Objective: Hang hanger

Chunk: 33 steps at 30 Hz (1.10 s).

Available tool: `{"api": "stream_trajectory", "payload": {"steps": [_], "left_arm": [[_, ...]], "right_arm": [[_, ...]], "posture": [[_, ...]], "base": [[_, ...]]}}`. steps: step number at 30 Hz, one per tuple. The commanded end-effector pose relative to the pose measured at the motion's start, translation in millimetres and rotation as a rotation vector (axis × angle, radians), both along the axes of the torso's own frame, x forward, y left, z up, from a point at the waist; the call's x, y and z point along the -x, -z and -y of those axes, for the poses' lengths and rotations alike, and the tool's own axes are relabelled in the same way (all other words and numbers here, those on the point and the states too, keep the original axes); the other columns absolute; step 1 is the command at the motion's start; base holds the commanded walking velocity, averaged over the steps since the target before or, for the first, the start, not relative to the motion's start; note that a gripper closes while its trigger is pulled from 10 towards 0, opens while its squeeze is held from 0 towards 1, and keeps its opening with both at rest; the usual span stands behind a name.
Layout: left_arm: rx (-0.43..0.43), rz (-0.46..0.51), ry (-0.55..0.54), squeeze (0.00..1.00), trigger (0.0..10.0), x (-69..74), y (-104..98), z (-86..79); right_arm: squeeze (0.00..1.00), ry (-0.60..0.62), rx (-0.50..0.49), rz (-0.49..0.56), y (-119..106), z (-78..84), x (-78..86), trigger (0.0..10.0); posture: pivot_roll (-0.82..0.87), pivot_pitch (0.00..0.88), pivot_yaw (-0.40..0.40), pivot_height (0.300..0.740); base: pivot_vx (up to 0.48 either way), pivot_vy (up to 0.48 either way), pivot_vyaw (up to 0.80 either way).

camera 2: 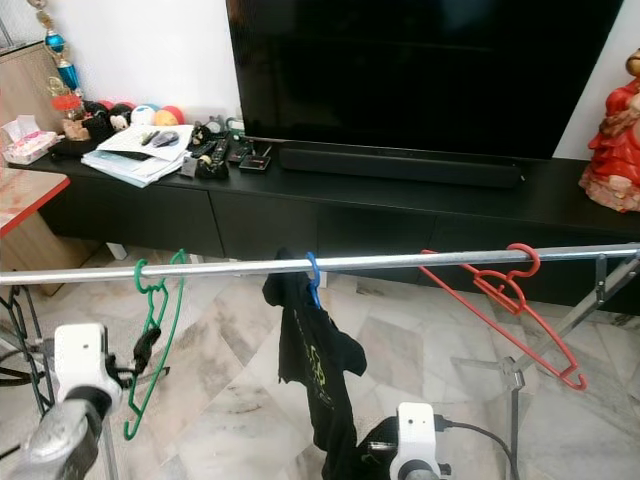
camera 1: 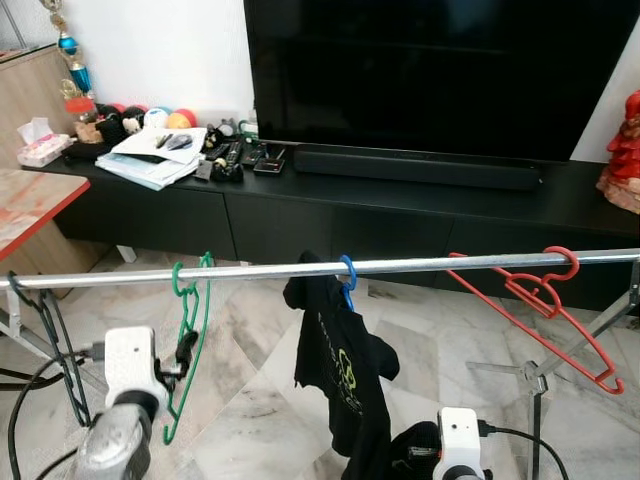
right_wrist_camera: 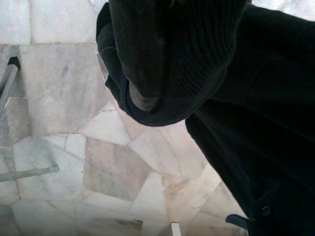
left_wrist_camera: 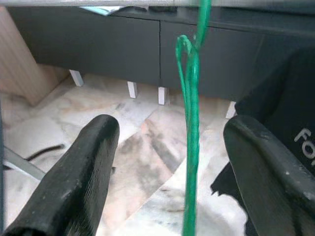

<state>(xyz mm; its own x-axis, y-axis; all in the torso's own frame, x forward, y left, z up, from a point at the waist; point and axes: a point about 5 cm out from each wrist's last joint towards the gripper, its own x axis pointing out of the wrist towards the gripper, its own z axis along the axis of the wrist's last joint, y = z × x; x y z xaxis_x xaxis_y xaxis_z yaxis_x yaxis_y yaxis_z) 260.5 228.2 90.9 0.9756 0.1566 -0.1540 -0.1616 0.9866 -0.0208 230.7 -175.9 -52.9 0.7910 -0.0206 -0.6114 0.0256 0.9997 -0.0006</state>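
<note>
Green hanger (camera 1: 186, 340) hooked on metal rail (camera 1: 250, 271), left claw (left_wrist_camera: 167, 172) around it.
Left claw wide open, fingers (left_wrist_camera: 74, 182) either side of the green wire, not touching. Right claw (right_wrist_camera: 147, 59) low by the black t-shirt (camera 1: 340, 370) on the blue hanger (camera 1: 347, 280), wrapped in dark cloth; opening can't tell. Red hanger (camera 1: 540, 300) at rail's right end.

My left arm (camera 1: 118, 440): silver metallic forearm, white boxy wrist housing (camera 1: 131, 366) with rounded corners, black cable (camera 1: 30, 395) looping from its side. My left gripper (left_wrist_camera: 172, 162): two long black fingers (left_wrist_camera: 78, 182), matte, rounded tips, faintly textured surface. My right arm: white wrist housing (camera 1: 460, 436), black cable (camera 1: 515, 436) running off its side. My right gripper's finger (right_wrist_camera: 142, 54): black, smooth, with a worn greyish tip.
</note>
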Motion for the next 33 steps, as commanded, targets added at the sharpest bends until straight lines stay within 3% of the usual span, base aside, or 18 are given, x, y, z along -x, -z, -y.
{"api": "stream_trajectory", "payload": {"steps": [1, 4, 8, 11, 12, 13, 14, 33], "left_arm": [[0.032, -0.045, -0.003, 0.0, 10.0, -5.4, 4.7, -6.0], [0.059, -0.071, 0.018, 0.0, 10.0, -14.9, 6.8, -9.2], [0.163, -0.072, 0.012, 0.0, 10.0, -28.0, 1.8, -12.8], [0.151, -0.068, 0.01, 0.0, 10.0, -33.3, -1.9, -14.9], [0.145, -0.065, 0.01, 0.0, 4.8, -35.2, -3.2, -15.9], [0.139, -0.062, 0.01, 0.0, 3.4, -36.8, -4.4, -16.8], [0.134, -0.05, 0.019, 0.0, 0.0, -39.1, -7.1, -17.5], [0.121, -0.059, 0.14, 0.0, 0.0, -47.4, -11.0, -9.0]], "right_arm": [[0.0, -0.004, 0.003, -0.001, 0.4, -0.8, 0.6, 10.0], [0.0, -0.008, 0.002, -0.003, 0.9, -2.0, 1.2, 10.0], [0.0, -0.012, 0.003, -0.006, 1.4, -2.2, 2.1, 10.0], [0.0, -0.013, 0.004, -0.006, 1.7, -2.1, 2.5, 10.0], [0.0, -0.013, 0.005, -0.007, 1.8, -2.1, 2.7, 10.0], [0.0, -0.014, 0.006, -0.007, 1.9, -2.0, 2.8, 10.0], [0.0, -0.016, 0.007, -0.008, 2.1, -2.1, 3.2, 10.0], [0.0, -0.051, 0.012, -0.022, 4.3, -5.5, 6.0, 10.0]], "posture": [[0.05, 0.044, 0.028, 0.74], [0.04, 0.043, 0.028, 0.74], [0.03, 0.035, 0.033, 0.74], [0.03, 0.031, 0.033, 0.74], [0.03, 0.031, 0.033, 0.74], [0.03, 0.031, 0.033, 0.74], [0.02, 0.027, 0.033, 0.74], [0.03, 0.045, 0.027, 0.74]], "base": [[0.0, 0.0, 0.0], [0.0, 0.0, 0.0], [0.0, 0.0, 0.0], [0.0, 0.0, 0.0], [0.0, 0.0, 0.0], [0.0, 0.0, 0.0], [0.0, 0.0, 0.0], [0.0, 0.0, 0.0]]}}
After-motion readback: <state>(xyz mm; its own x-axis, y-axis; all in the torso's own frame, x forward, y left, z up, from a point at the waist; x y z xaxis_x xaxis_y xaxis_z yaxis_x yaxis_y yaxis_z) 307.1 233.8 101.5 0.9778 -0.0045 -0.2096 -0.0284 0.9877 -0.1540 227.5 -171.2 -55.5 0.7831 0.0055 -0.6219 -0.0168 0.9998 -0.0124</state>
